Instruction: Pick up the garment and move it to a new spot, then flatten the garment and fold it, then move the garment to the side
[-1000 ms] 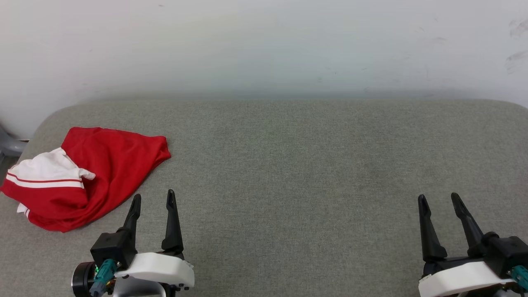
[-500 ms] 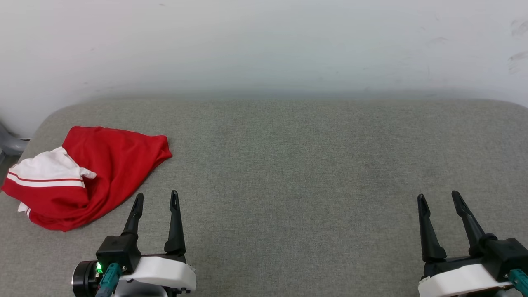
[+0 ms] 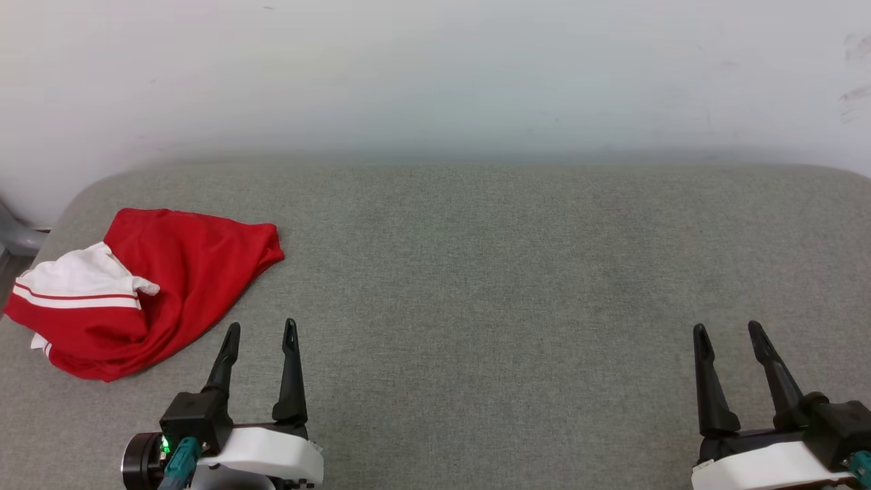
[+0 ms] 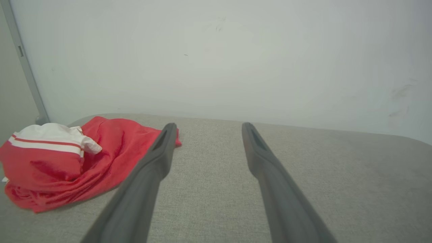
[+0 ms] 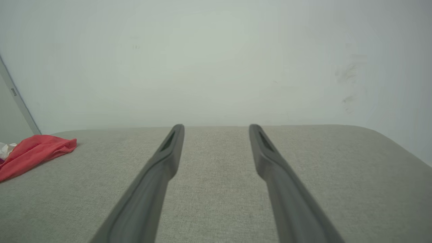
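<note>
The garment (image 3: 146,286) lies crumpled in a heap at the left end of the grey cushioned surface, red cloth with a white sleeve and red stripe on top. The left wrist view has the garment (image 4: 67,162) at its left, and the right wrist view has the garment (image 5: 33,153) at its far left edge. My left gripper (image 3: 262,328) stands open just right of and nearer than the heap, not touching it. Far over at the lower right, my right gripper (image 3: 728,330) is open with nothing between its fingers.
The grey fabric surface (image 3: 510,272) has rounded far corners and ends against a pale wall (image 3: 435,75). A grey object (image 3: 17,238) shows past the left edge, and a vertical metal strip (image 4: 25,64) runs up the wall on the left.
Both grippers have stayed almost where they were, still open. The garment has not moved.
</note>
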